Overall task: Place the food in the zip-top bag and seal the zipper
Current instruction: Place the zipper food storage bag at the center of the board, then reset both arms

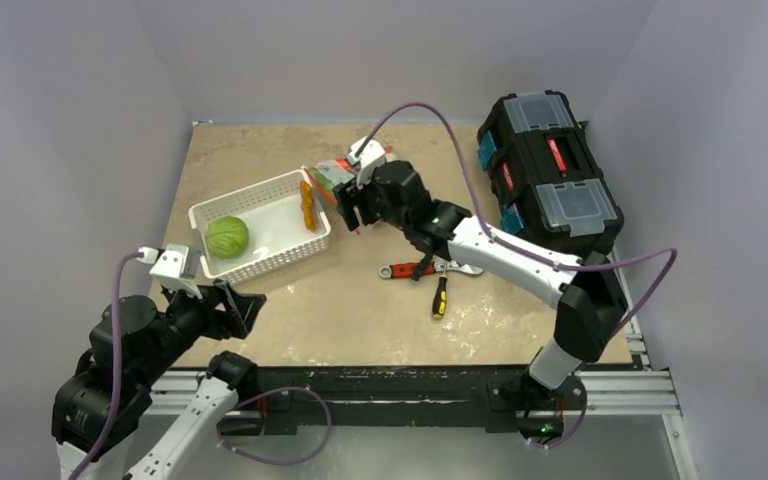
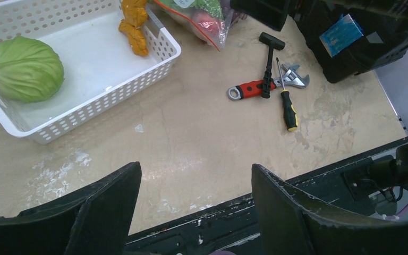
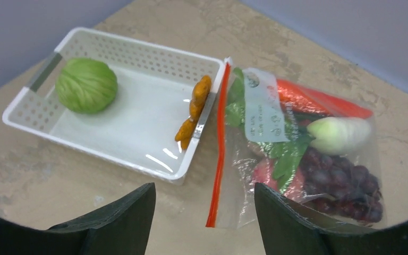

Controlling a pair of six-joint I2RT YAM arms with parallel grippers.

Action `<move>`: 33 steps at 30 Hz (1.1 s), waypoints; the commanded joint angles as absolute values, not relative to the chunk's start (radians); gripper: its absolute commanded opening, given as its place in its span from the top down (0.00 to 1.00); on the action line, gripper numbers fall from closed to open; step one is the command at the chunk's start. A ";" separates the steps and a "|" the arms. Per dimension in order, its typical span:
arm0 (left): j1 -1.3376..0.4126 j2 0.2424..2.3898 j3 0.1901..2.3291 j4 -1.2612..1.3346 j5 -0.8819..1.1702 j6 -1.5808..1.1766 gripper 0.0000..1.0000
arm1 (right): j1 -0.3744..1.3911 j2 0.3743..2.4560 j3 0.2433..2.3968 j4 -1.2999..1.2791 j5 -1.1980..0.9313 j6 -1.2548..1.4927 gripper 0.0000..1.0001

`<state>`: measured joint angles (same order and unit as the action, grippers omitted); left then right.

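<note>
The left gripper [image 2: 194, 178] hovers over the table's near edge, its matte black fingers [image 2: 111, 202] spread wide with nothing between them. The table [image 2: 191, 138] is tan, mottled and scuffed with white. Mid-table lie a yellow-and-black screwdriver [image 2: 287, 109], a red-handled wrench [image 2: 254, 87] with a steel head, and a slim black hammer [image 2: 268, 64] laid across the wrench.

To the left sits a white plastic basket [image 3: 133, 159], rectangular, with perforated walls. A round, veined green cabbage [image 3: 86, 85] rests in one corner. A knobby orange piece [image 3: 194, 114] leans on the inside of the wall next to the bag.

The bag [image 3: 366, 159], clear and crinkly, lies flat just beside the basket, its straight red-orange zipper [image 3: 219, 143] running along that wall. I cannot tell whether it is sealed. Inside are a tapered carrot [image 3: 319, 101], a pale oval piece [image 3: 334, 135], leafy greens [image 3: 287, 154] and bumpy dark grapes [image 3: 345, 180], under a white label [image 3: 263, 111]. The right gripper [image 3: 204, 204] hangs above the zipper, fingers [image 3: 292, 223] apart, empty.

A black latched toolbox [image 1: 550, 170] stands far right.
</note>
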<state>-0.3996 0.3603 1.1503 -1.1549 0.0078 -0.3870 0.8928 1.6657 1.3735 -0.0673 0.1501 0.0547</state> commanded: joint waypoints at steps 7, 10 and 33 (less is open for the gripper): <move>-0.395 0.345 1.199 -1.154 0.045 -0.451 0.24 | 0.777 1.848 1.484 0.053 -0.149 0.376 0.41; -0.396 0.343 1.217 -1.170 0.048 -0.459 0.24 | 0.745 1.966 1.532 0.110 -0.210 0.469 0.47; -0.396 0.404 1.317 -1.170 0.037 -0.439 0.23 | 0.616 1.864 1.489 0.009 -0.010 0.284 0.38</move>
<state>-0.3996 0.3664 1.2594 -1.2064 0.0341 -0.4526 0.6029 2.1052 1.5471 0.0509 -0.0620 0.3622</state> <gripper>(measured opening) 0.769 0.587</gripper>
